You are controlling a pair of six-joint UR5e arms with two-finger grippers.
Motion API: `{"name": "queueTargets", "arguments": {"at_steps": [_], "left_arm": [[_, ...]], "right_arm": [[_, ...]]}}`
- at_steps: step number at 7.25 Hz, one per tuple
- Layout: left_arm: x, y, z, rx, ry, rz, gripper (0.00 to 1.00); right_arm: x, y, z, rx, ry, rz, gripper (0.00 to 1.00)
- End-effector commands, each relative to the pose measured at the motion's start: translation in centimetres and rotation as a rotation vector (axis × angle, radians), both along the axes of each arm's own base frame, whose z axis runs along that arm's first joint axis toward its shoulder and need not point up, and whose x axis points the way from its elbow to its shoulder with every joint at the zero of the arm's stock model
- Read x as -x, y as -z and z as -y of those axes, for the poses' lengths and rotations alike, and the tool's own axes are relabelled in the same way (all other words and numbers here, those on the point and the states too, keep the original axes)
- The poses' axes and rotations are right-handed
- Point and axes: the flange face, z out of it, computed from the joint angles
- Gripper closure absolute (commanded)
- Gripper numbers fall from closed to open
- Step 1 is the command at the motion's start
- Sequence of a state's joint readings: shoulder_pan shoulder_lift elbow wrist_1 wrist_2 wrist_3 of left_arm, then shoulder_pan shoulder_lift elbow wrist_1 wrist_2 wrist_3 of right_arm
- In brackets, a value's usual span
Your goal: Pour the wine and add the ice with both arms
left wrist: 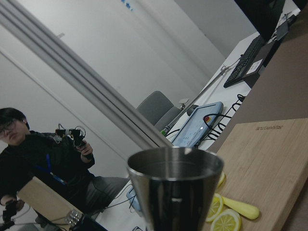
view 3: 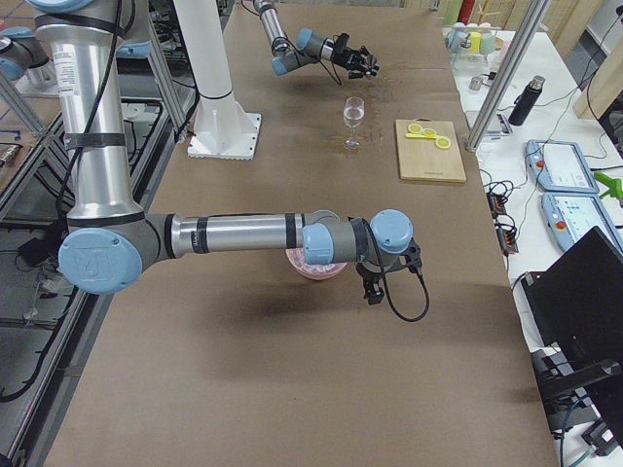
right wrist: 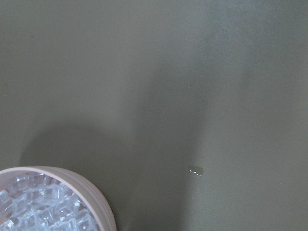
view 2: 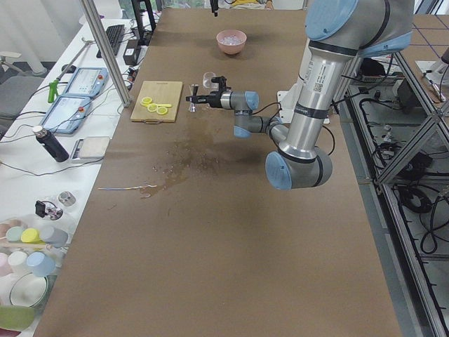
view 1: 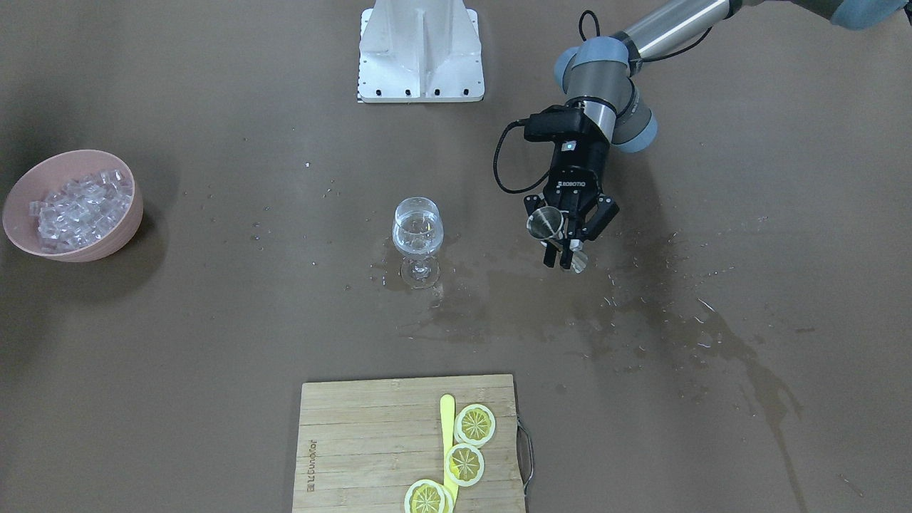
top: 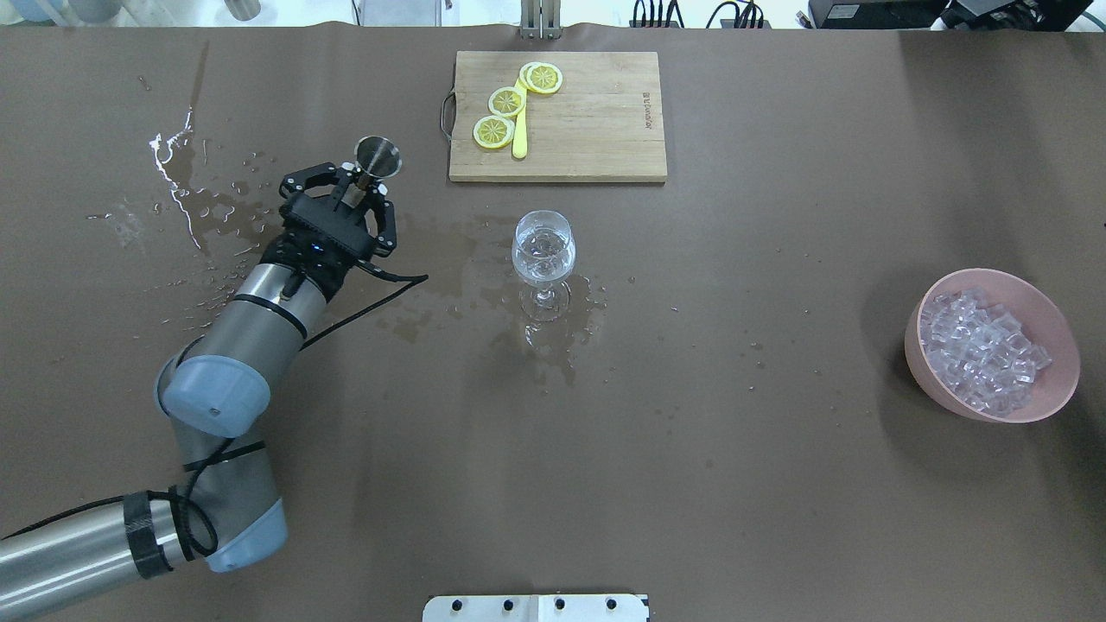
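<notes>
The wine glass [top: 543,250] stands upright at mid-table, well apart from the left jaws and off to their right. The wine [top: 543,261] is clear and fills about half of its bowl. More clear liquid is spilled in a wet patch [top: 553,341] around its foot, with streaks on the table under and behind the jaws. The left gripper [top: 350,192] is clenched on the narrow waist of a steel jigger [top: 378,157]. The jigger sits roughly upright with its mouth up; whether it holds any liquid cannot be told. The left arm [top: 259,315] reaches low and forward from its side of the table, wrist near level and fingers pointing away from the robot's base. Ahead of those jaws and to their right lies a wooden cutting board [top: 596,121] carrying lemon slices [top: 507,101]. At the other end of the table a pink bowl [top: 1071,345] is heaped with ice [top: 981,345]. It sits close beside the right gripper [view 3: 373,292], whose wrist camera catches only part of the bowl and its ice at the lower left corner. The right arm [view 3: 243,233] stretches its forearm level above the table with the gripper hanging downward. Whether the right jaws are released or clenched cannot be told.
</notes>
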State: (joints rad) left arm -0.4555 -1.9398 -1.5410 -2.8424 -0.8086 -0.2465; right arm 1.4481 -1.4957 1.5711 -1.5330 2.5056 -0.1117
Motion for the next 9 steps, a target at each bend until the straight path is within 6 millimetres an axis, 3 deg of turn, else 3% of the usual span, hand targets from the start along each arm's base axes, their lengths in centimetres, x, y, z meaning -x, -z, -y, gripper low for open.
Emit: {"name": "queueTargets", "arguments": {"at_steps": [1, 2, 3, 4, 5, 6, 8, 9], "left_arm": [[6.4, -9.0, 4.3, 0.231, -0.051, -0.263, 1.0], [9.6, -14.1, 4.6, 0.308, -0.09, -0.256, 1.0], [12.7, -17.1, 5.9, 0.337, -0.091, -0.222, 1.0], [15.3, -19.9, 7.7, 0.344, -0.099, -0.102, 1.0], [17.5, -20.4, 9.0, 0.319, -0.076, -0.063, 1.0], [17.7, -20.5, 9.8, 0.357, -0.066, -0.162, 1.0], [17.5, -24.5, 11.3, 0.453, -0.026, -0.183, 1.0], [18.7, -25.5, 11.9, 0.487, 0.015, -0.254, 1.0]], "right_arm": [[-0.1, 1.1, 0.9, -0.03, -0.004, -0.03, 0.0], [-0.1, 1.8, 1.0, -0.046, -0.005, -0.032, 0.0], [-0.3, 2.8, 0.9, -0.072, -0.009, -0.051, 0.0], [-0.6, 3.8, 0.4, -0.099, -0.015, -0.075, 0.0], [-0.7, 3.7, 0.4, -0.102, -0.019, -0.092, 0.0], [-0.7, 3.7, 0.4, -0.096, -0.024, -0.093, 0.0], [-0.7, 3.5, 0.1, -0.085, -0.027, -0.092, 0.0], [-0.7, 3.6, 0.0, -0.087, -0.028, -0.093, 0.0]]}}
